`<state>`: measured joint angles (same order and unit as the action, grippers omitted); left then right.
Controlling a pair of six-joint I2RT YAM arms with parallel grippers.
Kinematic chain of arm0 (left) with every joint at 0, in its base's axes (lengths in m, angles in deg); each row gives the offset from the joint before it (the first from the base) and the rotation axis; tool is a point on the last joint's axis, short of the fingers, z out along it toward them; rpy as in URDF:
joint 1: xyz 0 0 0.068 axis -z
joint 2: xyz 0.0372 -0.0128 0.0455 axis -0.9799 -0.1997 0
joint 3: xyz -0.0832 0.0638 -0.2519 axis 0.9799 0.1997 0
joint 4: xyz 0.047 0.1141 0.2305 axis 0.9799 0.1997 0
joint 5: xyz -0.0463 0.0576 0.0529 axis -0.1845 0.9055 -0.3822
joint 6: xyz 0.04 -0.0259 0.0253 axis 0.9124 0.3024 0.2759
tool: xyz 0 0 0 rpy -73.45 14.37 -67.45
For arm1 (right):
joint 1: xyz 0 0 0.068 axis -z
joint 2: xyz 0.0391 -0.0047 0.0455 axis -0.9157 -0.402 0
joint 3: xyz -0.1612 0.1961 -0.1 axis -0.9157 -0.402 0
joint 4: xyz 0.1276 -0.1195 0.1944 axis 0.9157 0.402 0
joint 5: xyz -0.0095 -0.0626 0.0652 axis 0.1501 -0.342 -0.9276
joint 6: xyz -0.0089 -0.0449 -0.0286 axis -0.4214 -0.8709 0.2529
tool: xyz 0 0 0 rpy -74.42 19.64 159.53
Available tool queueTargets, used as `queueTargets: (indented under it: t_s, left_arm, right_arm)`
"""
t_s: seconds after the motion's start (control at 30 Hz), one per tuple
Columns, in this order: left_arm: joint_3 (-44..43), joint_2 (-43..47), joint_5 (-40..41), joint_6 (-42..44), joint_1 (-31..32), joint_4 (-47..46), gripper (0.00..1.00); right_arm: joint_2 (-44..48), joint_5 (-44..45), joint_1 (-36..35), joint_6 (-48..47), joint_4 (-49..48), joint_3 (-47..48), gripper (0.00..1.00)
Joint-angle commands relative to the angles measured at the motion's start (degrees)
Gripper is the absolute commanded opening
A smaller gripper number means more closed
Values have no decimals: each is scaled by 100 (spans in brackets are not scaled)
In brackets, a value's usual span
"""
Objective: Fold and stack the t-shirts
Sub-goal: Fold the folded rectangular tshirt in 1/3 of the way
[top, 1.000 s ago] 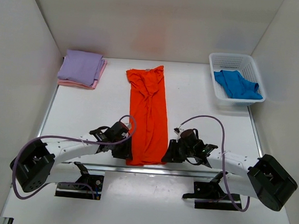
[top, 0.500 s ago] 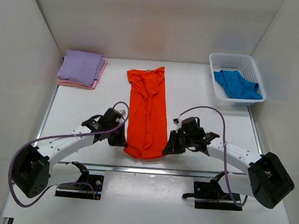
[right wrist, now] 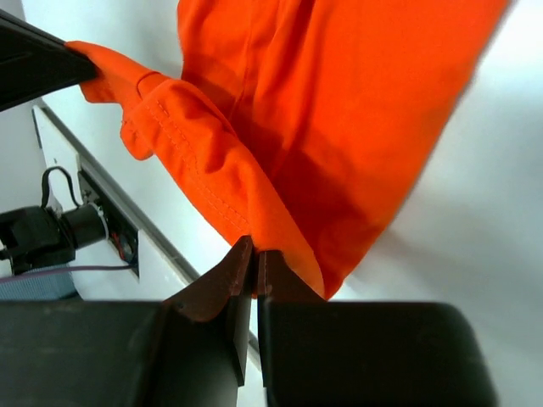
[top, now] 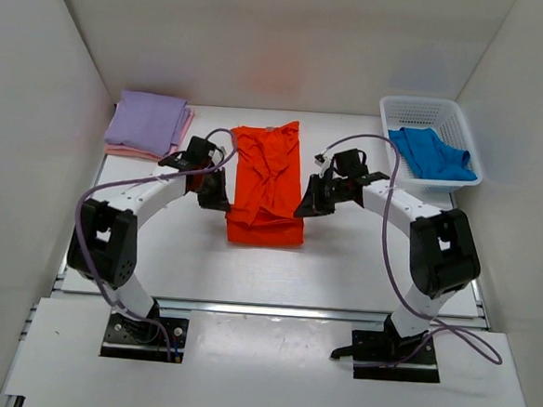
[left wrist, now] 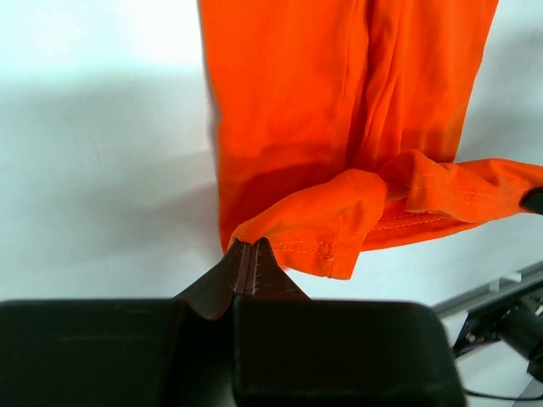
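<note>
The bright orange t-shirt (top: 268,180) lies lengthwise at the table's middle, its near end lifted and doubled over toward the back. My left gripper (top: 218,198) is shut on the hem's left corner (left wrist: 246,237). My right gripper (top: 305,206) is shut on the hem's right corner (right wrist: 259,246). Both hold the hem above the shirt's middle. The lavender t-shirt (top: 147,121) lies folded on the pink t-shirt (top: 178,141) at the back left. The blue t-shirt (top: 431,153) lies crumpled in the basket.
A white mesh basket (top: 418,111) stands at the back right by the right wall. White walls close in the table on the left, back and right. A metal rail (top: 273,309) runs along the table's near edge.
Both grippers have carried the orange shirt's near hem away from the near edge toward the back, so the shirt now lies folded over itself and looks much shorter.
</note>
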<state>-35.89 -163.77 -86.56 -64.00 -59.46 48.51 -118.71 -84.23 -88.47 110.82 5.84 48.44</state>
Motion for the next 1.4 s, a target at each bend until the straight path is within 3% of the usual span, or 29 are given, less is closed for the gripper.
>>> queueTargets:
  t_s: [0.0, 0.3, 0.37, 0.4, 0.43, 0.5, 0.6, 0.7, 0.8, 1.0, 1.2, 1.37]
  left_arm:
    - [-527, -300, -241, 275, -188, -109, 0]
    - [-2161, -1829, -452, 390, -460, 40, 0]
    - [-2750, -2278, -609, 163, -653, -56, 18]
    - [-2857, -2349, -776, 65, -707, -222, 39]
    - [-3050, -2507, -1073, -136, -890, -302, 46]
    - [-3087, -2543, -1428, -453, -1050, -748, 46]
    - [-2333, -1957, -1454, -858, -1226, -1346, 48]
    - [-1120, -1307, -1419, -964, -1192, -1760, 48]
    - [214, -673, -1217, -946, -894, -1893, 47]
    - [1894, 329, -331, -1489, -119, -2437, 52]
    - [2494, 725, 346, -2193, 74, -2939, 52]
    - [2609, 744, 654, -2571, 101, -3273, 52]
  right_arm:
    - [-417, -174, 117, -443, 396, 694, 0]
    - [-1754, -113, 512, -785, 783, 2240, 0]
    - [-2157, -69, 714, -786, 853, 2733, 4]
    - [-2307, -43, 845, -751, 880, 3031, 12]
    - [-2344, -16, 838, -707, 802, 3269, 17]
    - [-2467, 36, 1004, -654, 809, 3516, 27]
    - [-2248, 124, 1101, -671, 809, 3447, 48]
    - [-1793, 177, 1075, -654, 538, 2667, 57]
    - [-1195, 230, 979, -523, 169, 1568, 58]
    - [-104, 432, 566, 163, -1200, -725, 57]
    - [381, 898, 214, 1279, -2283, -1931, 57]
    - [196, 1153, 152, 1665, -2749, -2117, 57]
